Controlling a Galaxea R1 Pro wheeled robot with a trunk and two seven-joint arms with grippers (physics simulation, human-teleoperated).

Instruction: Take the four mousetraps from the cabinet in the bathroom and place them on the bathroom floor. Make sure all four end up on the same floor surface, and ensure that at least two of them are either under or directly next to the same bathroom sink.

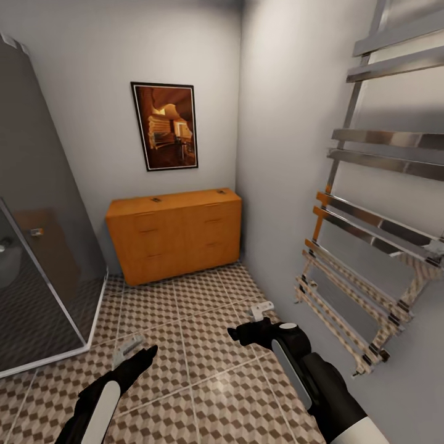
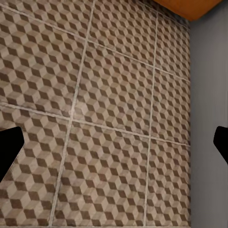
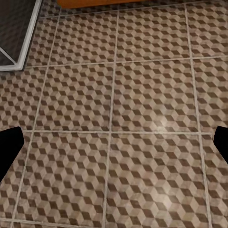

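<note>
Left gripper point(image 1: 127, 349) and right gripper point(image 1: 261, 310), lower frame — jaws spread wide, holding nothing, clear of the cube-patterned bathroom floor point(image 1: 203, 345). Orange cabinet point(image 1: 176, 237) stands at centre against the back wall — two small mousetraps point(image 1: 155, 199) on its top.

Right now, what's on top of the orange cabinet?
Two small mousetraps sit on the cabinet top, one left of centre, the other near the back right corner. Its drawers are closed, so anything inside is hidden.

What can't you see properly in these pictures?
- Two small tan things on the cabinet top, head view: too small to tell if they are mousetraps.
- Inside the cabinet drawers: hidden by their closed fronts.
- Behind the shower glass: dim, blurred by reflection.
- Towel rail: cut off by the picture's top and right edges.
- Left tool and right tool: both open, holding nothing.
</note>
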